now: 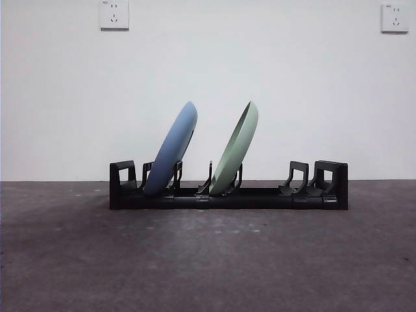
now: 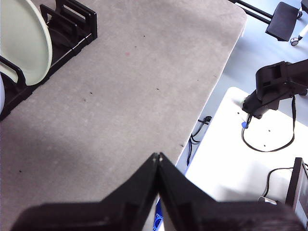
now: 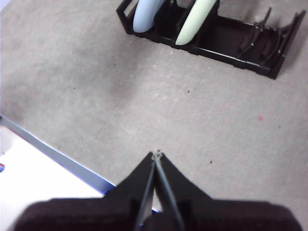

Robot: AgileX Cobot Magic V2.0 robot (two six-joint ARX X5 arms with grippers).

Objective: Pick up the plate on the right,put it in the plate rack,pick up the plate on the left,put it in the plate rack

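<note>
Rack: you see the plate rack (image 1: 228,192) standing on the grey table (image 1: 208,260), long side toward the front camera, blocky ends at left and right.
Blue plate: the blue plate (image 1: 171,151) sits on its edge in a slot near the rack's left end, leaning with its top tilted to the right in the front view.
Green plate: the green plate (image 1: 235,150) sits on its edge in a slot near the rack's middle, leaning the same way, apart from the blue one.
Free slots: the prongs toward the rack's right end (image 1: 298,177) hold nothing.
Open room: bare table stretches in front of the rack; in the left wrist view you see the table's edge (image 2: 207,106) well away from the rack's end.
Beyond the edge: a white surface (image 2: 231,159) with a black device (image 2: 274,86) and cables lies past that edge.
Wall: a white wall with two sockets (image 1: 114,14) rises behind the rack.
Left gripper: the left gripper (image 2: 158,156) has its jaws pressed together on nothing, over bare table near the edge, well apart from the rack and the green plate.
Right gripper: the right gripper (image 3: 156,153) has its jaws together too, empty, over bare table, with the rack and both plates well ahead of it.
</note>
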